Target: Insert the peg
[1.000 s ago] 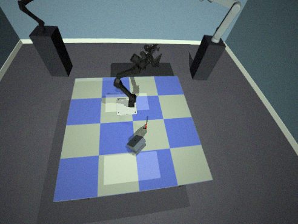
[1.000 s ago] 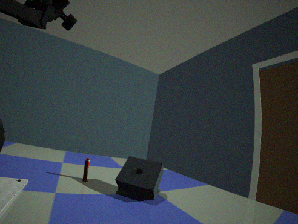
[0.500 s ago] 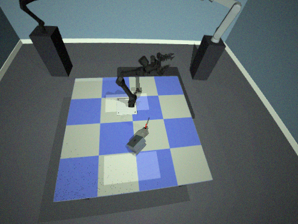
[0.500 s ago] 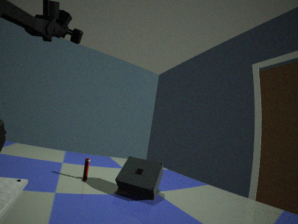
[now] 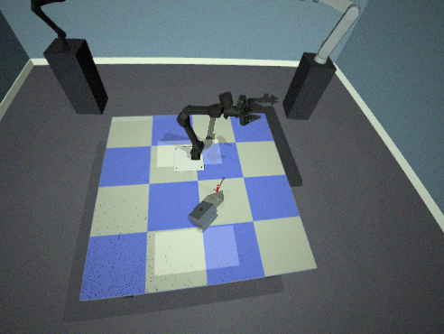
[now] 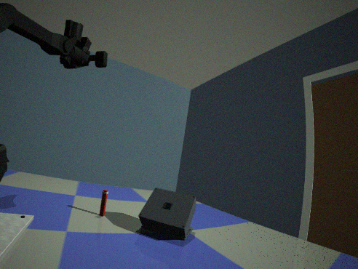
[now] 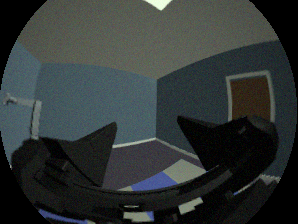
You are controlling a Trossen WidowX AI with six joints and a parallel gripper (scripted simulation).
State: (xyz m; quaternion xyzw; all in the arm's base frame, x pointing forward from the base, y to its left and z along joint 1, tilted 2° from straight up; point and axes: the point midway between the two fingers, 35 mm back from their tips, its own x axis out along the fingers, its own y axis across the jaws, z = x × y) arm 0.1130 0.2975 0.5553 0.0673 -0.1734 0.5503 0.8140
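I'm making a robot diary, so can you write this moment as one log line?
pincer: open, up high | red peg: standing on table | panel hole: no peg in it

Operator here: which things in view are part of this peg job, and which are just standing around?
Part of the job:
- red peg, upright
- sloped panel with the hole
- open gripper

Just around:
- left pedestal
- right pedestal
- brown door
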